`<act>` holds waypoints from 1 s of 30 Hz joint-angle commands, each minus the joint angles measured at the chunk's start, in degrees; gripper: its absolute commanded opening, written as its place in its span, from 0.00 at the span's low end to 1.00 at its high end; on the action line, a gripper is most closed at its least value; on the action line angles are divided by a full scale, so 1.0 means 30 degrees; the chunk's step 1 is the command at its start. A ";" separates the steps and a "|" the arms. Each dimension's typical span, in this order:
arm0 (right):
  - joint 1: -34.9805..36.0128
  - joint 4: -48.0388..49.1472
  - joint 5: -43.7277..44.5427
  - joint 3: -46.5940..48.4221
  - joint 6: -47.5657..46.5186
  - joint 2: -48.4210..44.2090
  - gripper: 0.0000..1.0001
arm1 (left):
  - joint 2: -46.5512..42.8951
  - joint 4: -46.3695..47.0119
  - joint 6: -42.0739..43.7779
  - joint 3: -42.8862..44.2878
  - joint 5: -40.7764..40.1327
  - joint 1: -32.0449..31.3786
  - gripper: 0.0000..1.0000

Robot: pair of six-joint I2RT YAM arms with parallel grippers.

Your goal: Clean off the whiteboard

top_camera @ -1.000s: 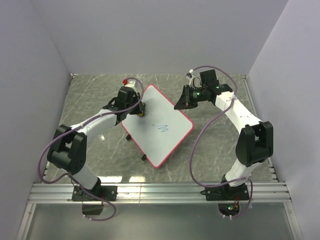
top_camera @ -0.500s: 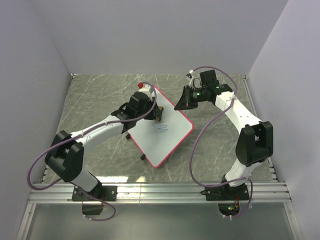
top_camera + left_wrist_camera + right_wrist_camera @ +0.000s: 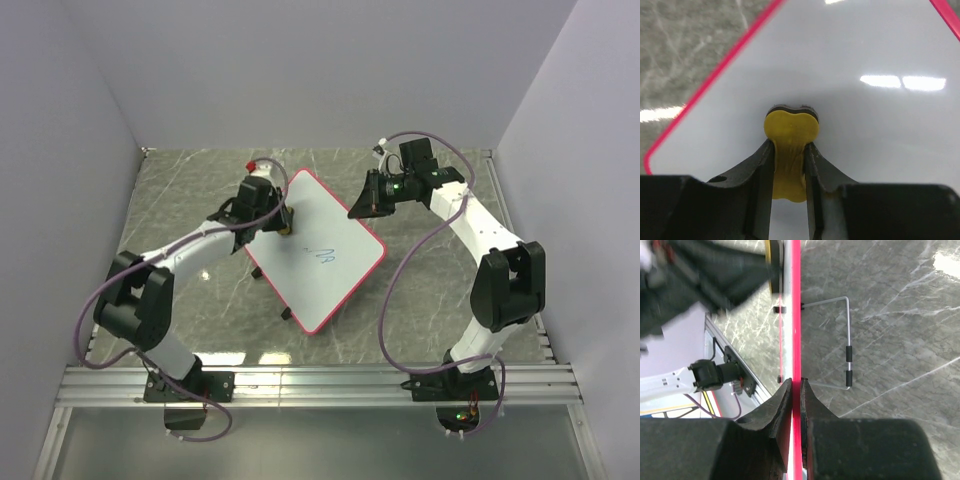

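A white whiteboard (image 3: 325,270) with a red frame stands tilted on wire legs mid-table, with faint blue marks (image 3: 322,253) near its middle. My left gripper (image 3: 284,222) is shut on a yellow eraser (image 3: 790,131) pressed against the board's upper left part (image 3: 850,55). My right gripper (image 3: 360,209) is shut on the board's red upper right edge (image 3: 796,315), seen edge-on in the right wrist view.
The board's wire stand (image 3: 847,345) rests on the grey marbled table (image 3: 190,200). Grey walls close the back and sides. An aluminium rail (image 3: 320,385) with both arm bases runs along the near edge.
My left gripper swept the eraser right across the blue marks, then back to the board's upper left. The marks are fainter now. The right gripper has held still.
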 commanded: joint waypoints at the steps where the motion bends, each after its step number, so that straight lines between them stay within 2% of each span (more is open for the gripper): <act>1: 0.0310 0.0419 -0.0059 0.1181 0.0628 0.0635 0.00 | -0.1149 0.0038 -0.1614 -0.1824 0.0514 -0.2338 0.00; 4: 0.0310 0.0390 -0.0206 0.1242 0.0746 0.0841 0.00 | -0.1647 0.0742 -0.2938 -0.2999 0.0514 -0.4240 0.00; 5: 0.0310 0.0448 -0.0264 0.1212 0.0775 0.0870 0.00 | -0.1650 0.0801 -0.3580 -0.3087 -0.0095 -0.5522 0.00; 11: 0.0340 0.1121 -0.0586 0.0743 0.1361 0.0900 0.00 | -0.1620 -0.0166 -0.4054 -0.1566 -0.0717 -0.9454 0.00; 14: 0.0369 0.1297 -0.0674 0.0743 0.1449 0.0783 0.00 | -0.1387 -0.0603 -0.4113 -0.0893 -0.1388 -1.0512 0.00; 18: 0.0427 0.1503 -0.0733 0.0364 0.1537 0.0432 0.00 | -0.1502 -0.0898 -0.4436 -0.1094 -0.2091 -1.0603 0.00; 21: 0.0428 0.1590 -0.0704 -0.0046 0.1537 -0.0123 0.00 | -0.2059 -0.1278 -0.4319 -0.1650 -0.3585 -1.0342 0.00; 30: 0.0427 0.1591 -0.0616 -0.1130 0.1391 -0.1267 0.00 | -0.2676 -0.0170 -0.3675 -0.4286 -0.4525 -0.6037 0.00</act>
